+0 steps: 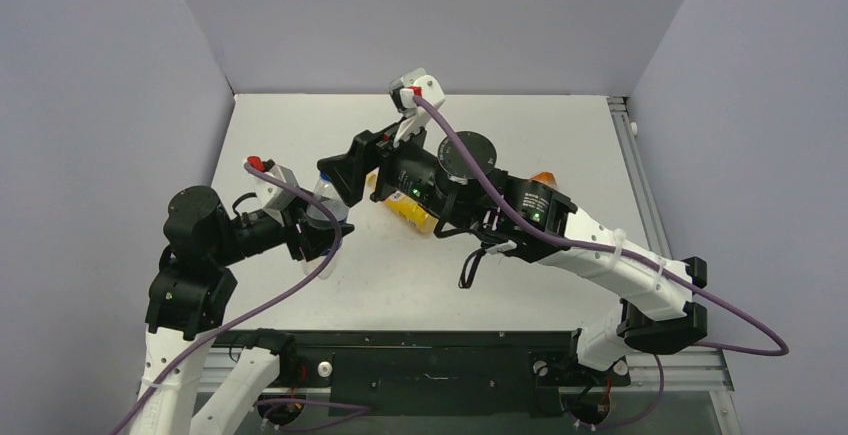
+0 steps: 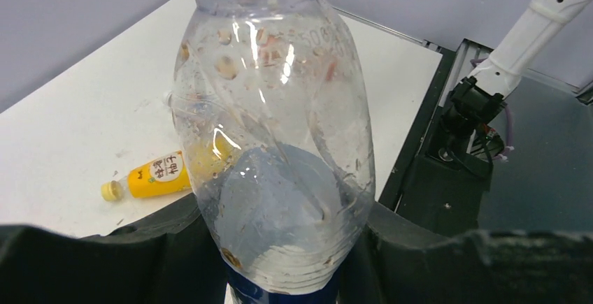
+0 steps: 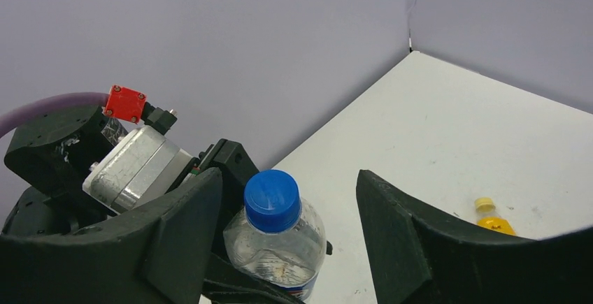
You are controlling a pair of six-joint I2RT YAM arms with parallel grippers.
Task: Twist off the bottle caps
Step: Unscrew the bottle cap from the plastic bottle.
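Closest in, my left gripper is pinching the clear bottle low on its body, and the pads are pressing into both sides. The bottle is standing up off the table near the left wall. Its blue cap is sitting on the neck, and I can't tell whether it's loosening at all.

My right gripper is hanging around that cap with its fingers spread, a clear gap on each side, gripping nothing. So I'm judging this first cap as not yet off.

Further out, the yellow bottle is lying on its side with its yellow cap on, partly under the right arm in the top view. Beyond that, a sliver of an orange bottle is peeking out behind the forearm. I'm not seeing a fourth bottle.

For room, the left wall is crowding my left arm. Bare tabletop is stretching to the back wall and the right rail.
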